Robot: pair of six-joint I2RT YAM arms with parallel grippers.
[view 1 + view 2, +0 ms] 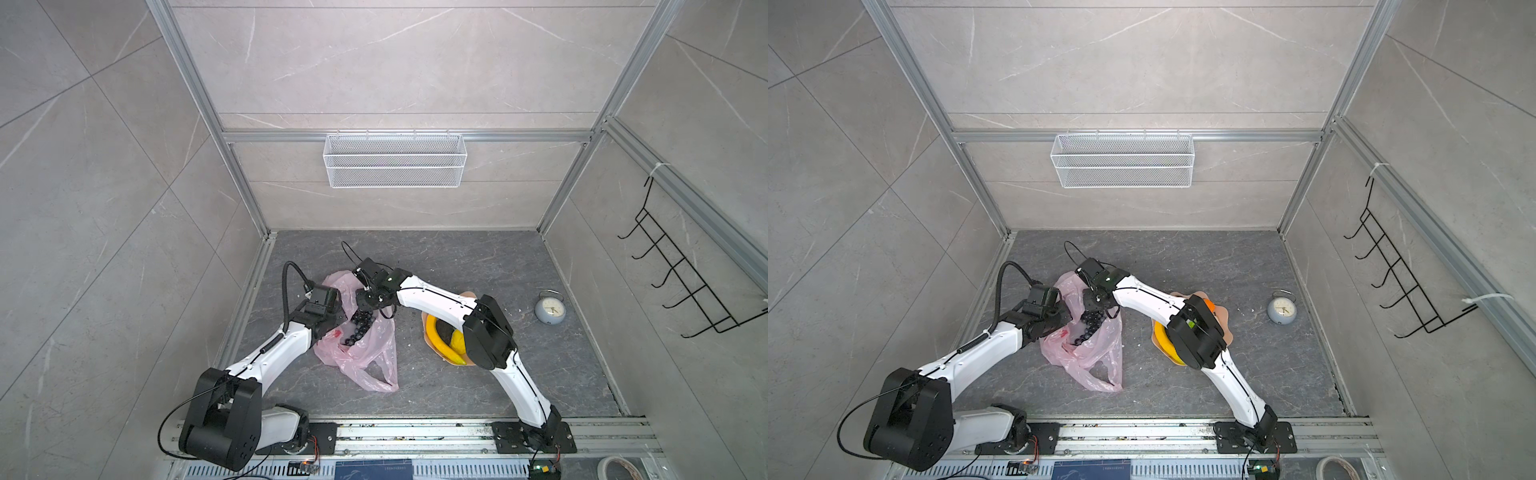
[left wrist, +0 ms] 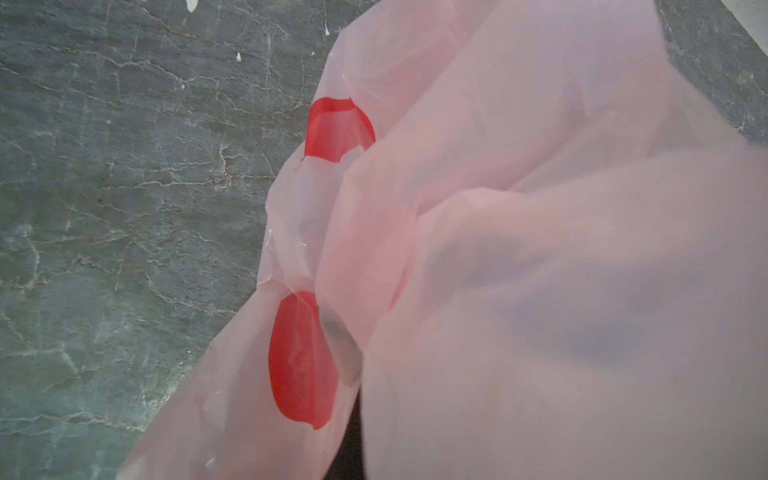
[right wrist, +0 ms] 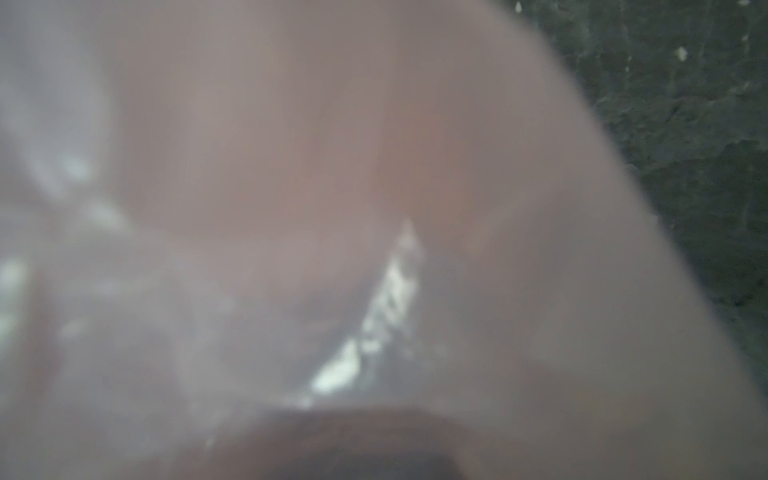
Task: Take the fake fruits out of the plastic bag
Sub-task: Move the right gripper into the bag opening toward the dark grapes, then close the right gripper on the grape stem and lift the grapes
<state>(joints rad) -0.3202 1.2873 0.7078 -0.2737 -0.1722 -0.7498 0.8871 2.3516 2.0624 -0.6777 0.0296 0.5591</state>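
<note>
The pale-pink plastic bag (image 1: 368, 357) (image 1: 1096, 357) lies crumpled left of the middle of the floor. Its film fills the left wrist view (image 2: 540, 249) and blurs the right wrist view (image 3: 374, 166), hiding both sets of jaws there. My left gripper (image 1: 337, 322) (image 1: 1064, 320) is shut on the bag's left edge. My right gripper (image 1: 368, 309) (image 1: 1094, 309) reaches into the bag's mouth, closed on the top of the dark grape bunch (image 1: 357, 330) (image 1: 1086, 325), which trails down inside the bag. Other fake fruits lie on the peach plate (image 1: 1224, 318): a banana (image 1: 438, 338), a lemon (image 1: 457, 338), a dark piece (image 1: 445, 331), an orange (image 1: 1211, 305).
My right arm crosses above the plate. A small pale-blue alarm clock (image 1: 549, 311) stands at the right of the floor. A white mesh basket (image 1: 395, 160) hangs on the back wall and a black hook rack (image 1: 681, 270) on the right wall. Aluminium rails edge the floor.
</note>
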